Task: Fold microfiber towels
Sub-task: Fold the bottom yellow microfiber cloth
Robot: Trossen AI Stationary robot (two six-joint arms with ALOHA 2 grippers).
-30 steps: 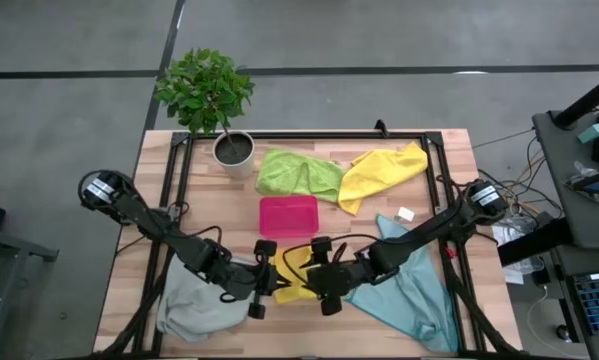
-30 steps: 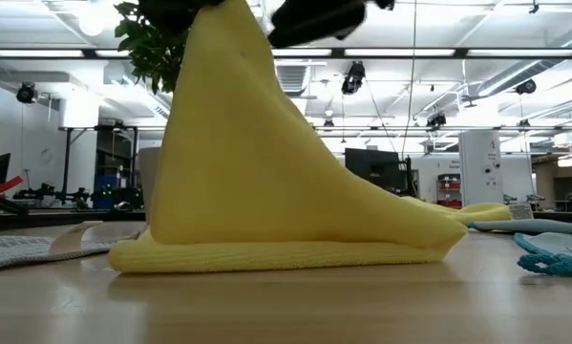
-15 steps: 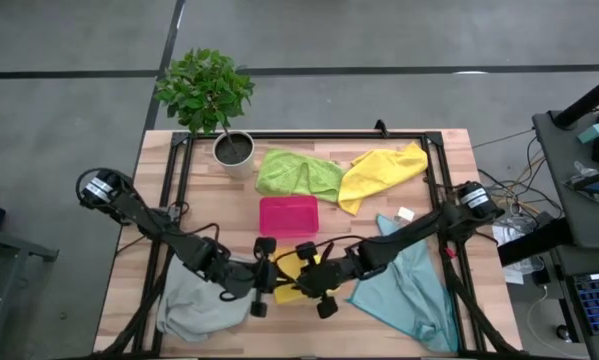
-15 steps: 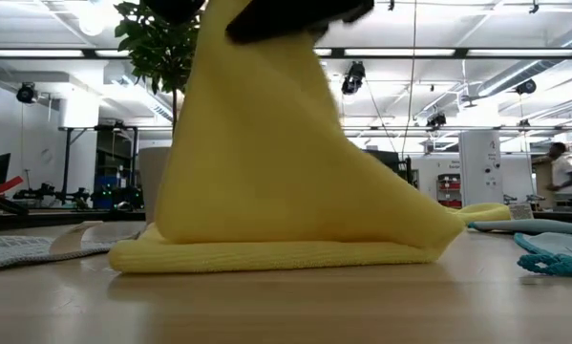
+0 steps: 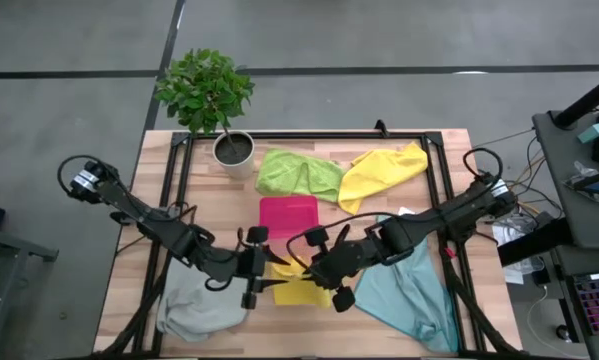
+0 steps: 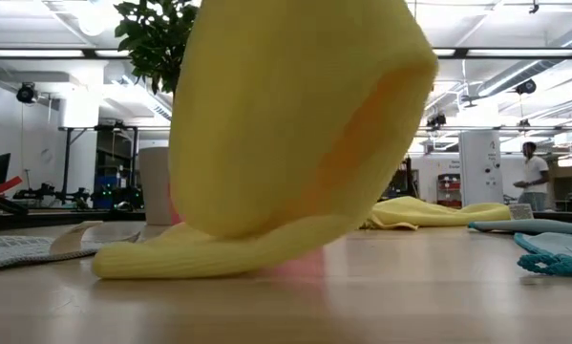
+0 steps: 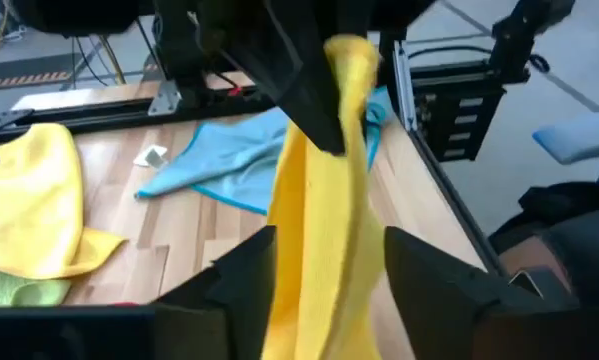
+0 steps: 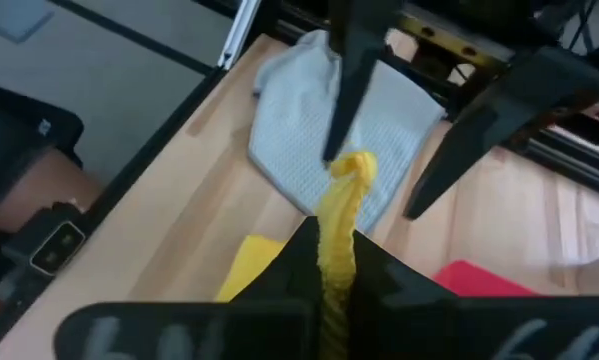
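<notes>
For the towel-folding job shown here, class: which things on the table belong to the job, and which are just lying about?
Belong to the job:
- yellow towel being folded, pinched in the right gripper; left gripper open beside it
- second yellow towel
- lime green towel
- teal-blue towel
- grey towel

Just lying about:
- pink tray
- potted plant
- small white tag

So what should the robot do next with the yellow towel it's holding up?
Probably close the left gripper on it again and spread it between both grippers. The right gripper pinches the soft yellow microfiber towel partly lifted off the wooden table, while the left gripper stands open around it, having handed over.
</notes>
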